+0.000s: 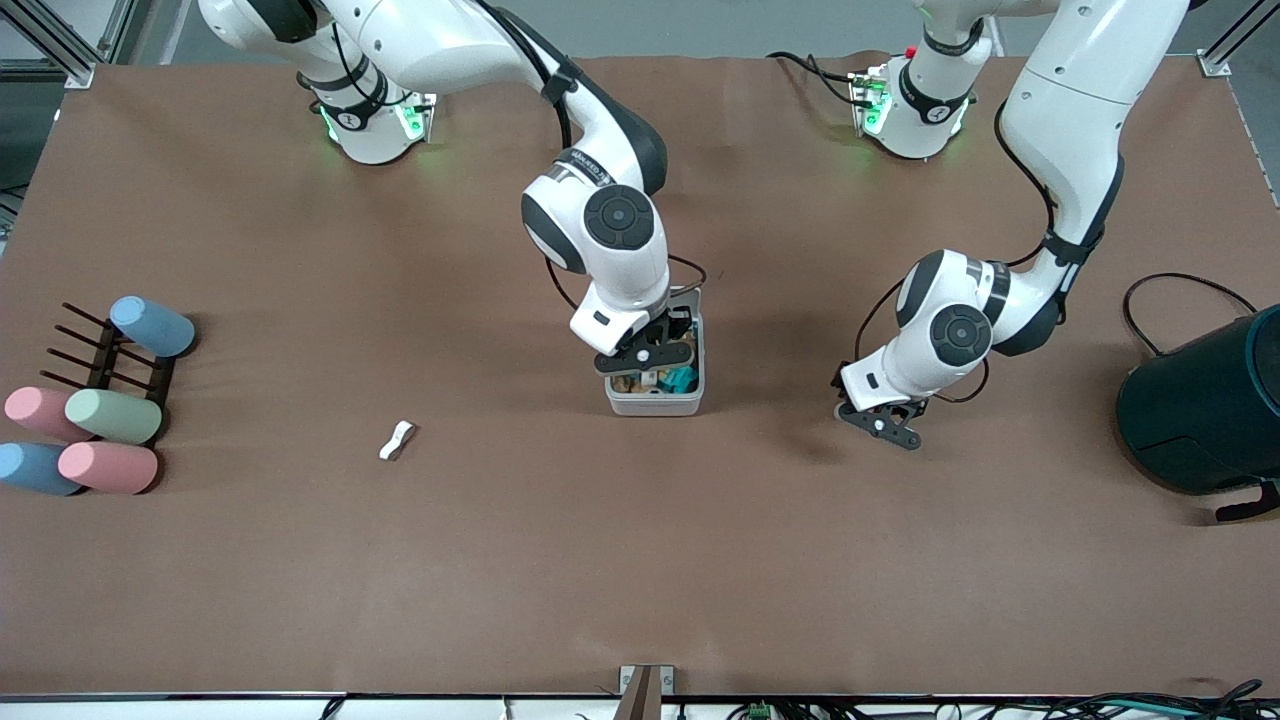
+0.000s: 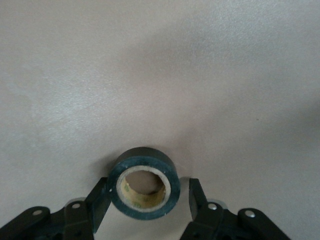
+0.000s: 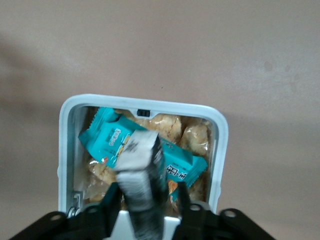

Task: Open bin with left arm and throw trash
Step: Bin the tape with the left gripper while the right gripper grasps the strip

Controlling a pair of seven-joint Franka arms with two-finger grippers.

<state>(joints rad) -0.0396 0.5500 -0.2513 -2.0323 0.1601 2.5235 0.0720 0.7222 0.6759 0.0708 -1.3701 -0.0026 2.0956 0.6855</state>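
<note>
The bin (image 1: pixel 655 405) stands mid-table with its top open; its white rim (image 3: pixel 67 150) frames several snack packs inside. My right gripper (image 1: pixel 655 350) (image 3: pixel 147 189) hangs open right over it. A black foil packet (image 3: pixel 142 170), blurred, is between its spread fingers, with a gap on one side. My left gripper (image 1: pixel 880 425) (image 2: pixel 147 186) is low on the table toward the left arm's end, open around a black tape ring (image 2: pixel 142 155). One finger touches the ring and the other stands apart from it. A wavy white scrap (image 1: pixel 396 440) lies on the table toward the right arm's end.
A large dark teal round container (image 1: pixel 1210 410) sits at the left arm's end, with a black cable (image 1: pixel 1170 290) looping beside it. Pastel cylinders (image 1: pixel 110 415) lie on and around a dark rack (image 1: pixel 100 350) at the right arm's end.
</note>
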